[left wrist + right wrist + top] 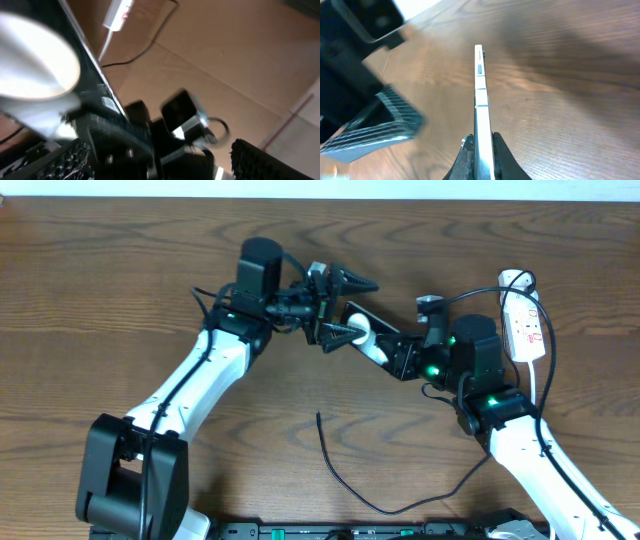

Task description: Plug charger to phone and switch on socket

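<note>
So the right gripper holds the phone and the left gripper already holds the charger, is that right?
No: the right gripper does hold the phone, but the left gripper is open; the charger lies loose on the table, as the overhead view shows.

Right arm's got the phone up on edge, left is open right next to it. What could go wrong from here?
1. The right gripper pinches the phone edge-on by one end only; a nudge could pivot or drop it.
2. The open left gripper sits very close to the phone and might knock it.
3. The charger lies loose on the table, held by neither gripper; its tip may shift when grabbed.
</note>
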`<state>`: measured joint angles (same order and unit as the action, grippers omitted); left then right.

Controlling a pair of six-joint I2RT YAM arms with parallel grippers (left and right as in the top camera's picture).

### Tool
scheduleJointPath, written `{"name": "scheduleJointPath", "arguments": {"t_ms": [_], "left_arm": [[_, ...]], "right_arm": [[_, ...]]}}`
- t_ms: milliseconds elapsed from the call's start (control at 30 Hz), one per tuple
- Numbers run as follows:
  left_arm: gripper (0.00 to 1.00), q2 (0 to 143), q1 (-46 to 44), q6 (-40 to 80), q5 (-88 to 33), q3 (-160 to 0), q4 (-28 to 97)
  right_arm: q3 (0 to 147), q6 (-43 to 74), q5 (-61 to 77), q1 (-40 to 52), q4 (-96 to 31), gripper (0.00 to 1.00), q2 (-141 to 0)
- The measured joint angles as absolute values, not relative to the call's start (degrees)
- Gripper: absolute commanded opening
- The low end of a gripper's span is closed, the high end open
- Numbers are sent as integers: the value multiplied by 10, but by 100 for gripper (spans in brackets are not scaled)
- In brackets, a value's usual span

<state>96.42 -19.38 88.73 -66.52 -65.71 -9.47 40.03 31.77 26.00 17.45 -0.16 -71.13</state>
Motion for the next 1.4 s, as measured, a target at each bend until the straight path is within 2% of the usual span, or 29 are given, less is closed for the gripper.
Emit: {"name": "scheduleJointPath", "arguments": {"t_ms": [300,767,1167,1400], "left_arm": [[91,964,-130,887,-721,-657,-139],[91,964,-75,844,-701,-657,-239],[91,964,-76,827,-621,-657,-281],[91,964,-98,825,-582,-657,-281]], "right_arm": [[400,541,209,134,23,1,-711],[401,844,199,137,207,1,-711],[401,986,191,175,256,1,-711],[401,1018,170,215,269,1,-711]]}}
